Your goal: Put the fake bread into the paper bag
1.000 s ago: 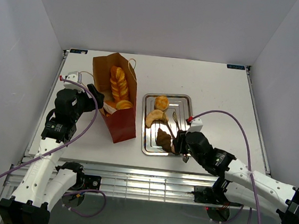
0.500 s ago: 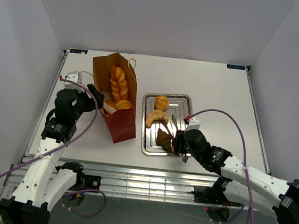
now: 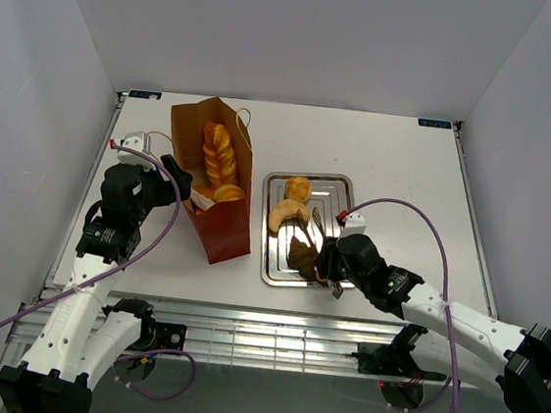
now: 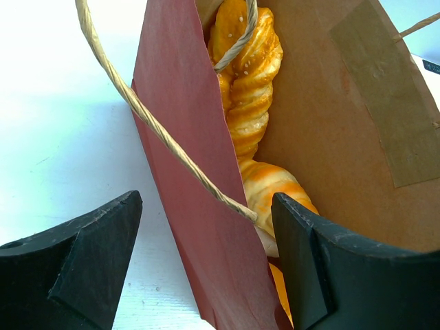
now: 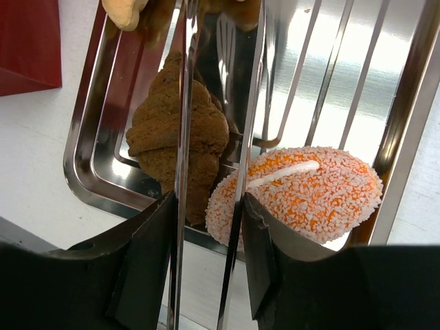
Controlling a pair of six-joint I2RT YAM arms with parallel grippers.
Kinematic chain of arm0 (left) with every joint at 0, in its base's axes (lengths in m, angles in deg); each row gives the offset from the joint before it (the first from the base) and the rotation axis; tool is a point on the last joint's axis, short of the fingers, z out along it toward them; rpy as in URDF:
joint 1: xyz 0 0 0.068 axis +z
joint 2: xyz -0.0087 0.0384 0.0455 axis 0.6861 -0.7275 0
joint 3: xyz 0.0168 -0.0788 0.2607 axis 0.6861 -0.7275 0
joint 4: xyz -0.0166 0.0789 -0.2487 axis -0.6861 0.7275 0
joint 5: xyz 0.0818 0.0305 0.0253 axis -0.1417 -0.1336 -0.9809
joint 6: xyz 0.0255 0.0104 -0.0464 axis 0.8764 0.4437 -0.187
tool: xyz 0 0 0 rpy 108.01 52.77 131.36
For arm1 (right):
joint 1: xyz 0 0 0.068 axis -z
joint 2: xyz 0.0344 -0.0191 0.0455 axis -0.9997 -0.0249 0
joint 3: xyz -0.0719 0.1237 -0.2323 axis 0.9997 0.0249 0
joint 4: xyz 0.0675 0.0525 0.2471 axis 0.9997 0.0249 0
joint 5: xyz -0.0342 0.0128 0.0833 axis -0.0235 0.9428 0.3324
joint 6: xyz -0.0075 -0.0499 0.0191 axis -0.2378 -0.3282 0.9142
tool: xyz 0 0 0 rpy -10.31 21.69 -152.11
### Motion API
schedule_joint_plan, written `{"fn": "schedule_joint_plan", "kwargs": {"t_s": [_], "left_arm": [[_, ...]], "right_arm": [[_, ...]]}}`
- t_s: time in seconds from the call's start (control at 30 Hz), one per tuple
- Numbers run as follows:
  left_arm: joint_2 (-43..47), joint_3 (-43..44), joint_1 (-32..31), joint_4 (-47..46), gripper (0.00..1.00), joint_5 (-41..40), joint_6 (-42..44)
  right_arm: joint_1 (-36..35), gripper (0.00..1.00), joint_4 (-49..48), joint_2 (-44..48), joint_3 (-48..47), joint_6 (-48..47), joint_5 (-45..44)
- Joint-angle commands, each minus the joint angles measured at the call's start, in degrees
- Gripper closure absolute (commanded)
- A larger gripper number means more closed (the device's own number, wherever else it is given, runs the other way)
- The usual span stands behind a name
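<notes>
The red paper bag [image 3: 217,222] stands left of the tray with a braided loaf [image 3: 217,153] and a roll inside. My left gripper [image 3: 181,189] is open, its jaws on either side of the bag's red wall [image 4: 199,206]; the braided loaf [image 4: 247,75] shows inside. My right gripper [image 3: 330,267] is shut on metal tongs [image 5: 184,103], whose arms reach over a dark brown croissant [image 5: 155,137] and beside a pinkish sprinkled roll [image 5: 309,192]. A golden croissant [image 3: 284,214] and a round roll [image 3: 298,187] lie further back on the tray.
The silver metal tray [image 3: 342,181] sits mid-table, its near rim [image 5: 82,158] just ahead of my right fingers. A cord handle [image 4: 158,130] hangs across the bag's wall. The table's front edge is close behind the right gripper.
My right gripper has barely moved at the tray's near edge, keeping the tongs over the dark brown croissant. The left arm and bag have not moved.
</notes>
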Motion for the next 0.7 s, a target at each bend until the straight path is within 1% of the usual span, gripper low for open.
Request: {"fn": "schedule_joint_plan", "kwargs": {"t_s": [0.0, 0.33, 0.53, 0.67], "left_arm": [[0.3, -0.5, -0.2, -0.5, 0.14, 0.7, -0.1], [0.2, -0.5, -0.3, -0.5, 0.14, 0.7, -0.1], [0.1, -0.5, -0.4, -0.6, 0.14, 0.7, -0.1], [0.1, -0.5, -0.4, -0.5, 0.14, 0.7, -0.1]], "right_arm": [[0.4, 0.53, -4.1, -0.2, -0.3, -1.1, 2.3], [0.4, 0.67, -4.0, 0.7, -1.2, -1.4, 4.6], [0.4, 0.71, -1.6, 3.2, -3.3, -1.4, 4.8], [0.4, 0.72, 0.9, 6.8, -4.9, -1.6, 4.0]]}}
